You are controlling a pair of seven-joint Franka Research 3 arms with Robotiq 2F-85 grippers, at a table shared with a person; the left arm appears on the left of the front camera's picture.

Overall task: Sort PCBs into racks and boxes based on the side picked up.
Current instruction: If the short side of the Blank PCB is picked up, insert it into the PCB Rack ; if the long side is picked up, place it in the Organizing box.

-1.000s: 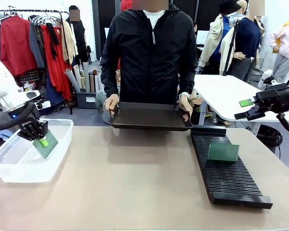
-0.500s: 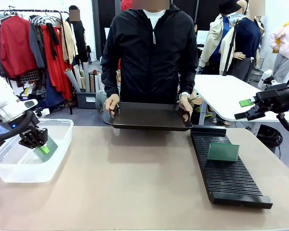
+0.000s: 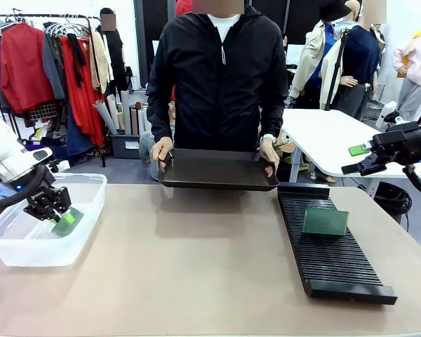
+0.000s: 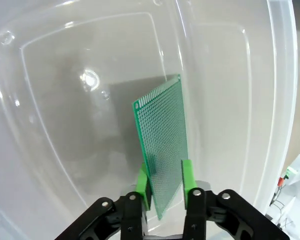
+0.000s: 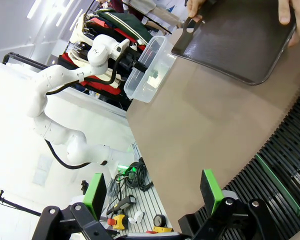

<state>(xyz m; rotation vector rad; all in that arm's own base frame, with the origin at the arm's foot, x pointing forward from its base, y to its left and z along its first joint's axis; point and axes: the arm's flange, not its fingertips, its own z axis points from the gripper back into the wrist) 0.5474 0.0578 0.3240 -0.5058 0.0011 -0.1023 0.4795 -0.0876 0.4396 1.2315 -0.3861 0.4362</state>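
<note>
- Green perforated PCB [image 4: 162, 145] stands on edge between the left jaws [image 4: 166, 186], its patterned face showing; the pads flank its lower end with a slight gap on one side, so whether they grip it I cannot tell; thin, stiff, light, likely slick, best pinched by the edges.
- It rests inside the clear box [image 3: 14, 253] at the table's left edge.
- A second PCB [image 3: 325, 222] stands in the black rack [image 3: 337, 270] along the right edge; right jaws [image 5: 155, 192] spread wide, empty.

A dark flat tray [image 3: 217, 170] is held tilted by a person at the far edge of the tan table [image 3: 196, 267]. Behind, red and grey garments hang on a clothes rack [image 3: 38, 63], and a white table [image 3: 330, 140] stands off right.
</note>
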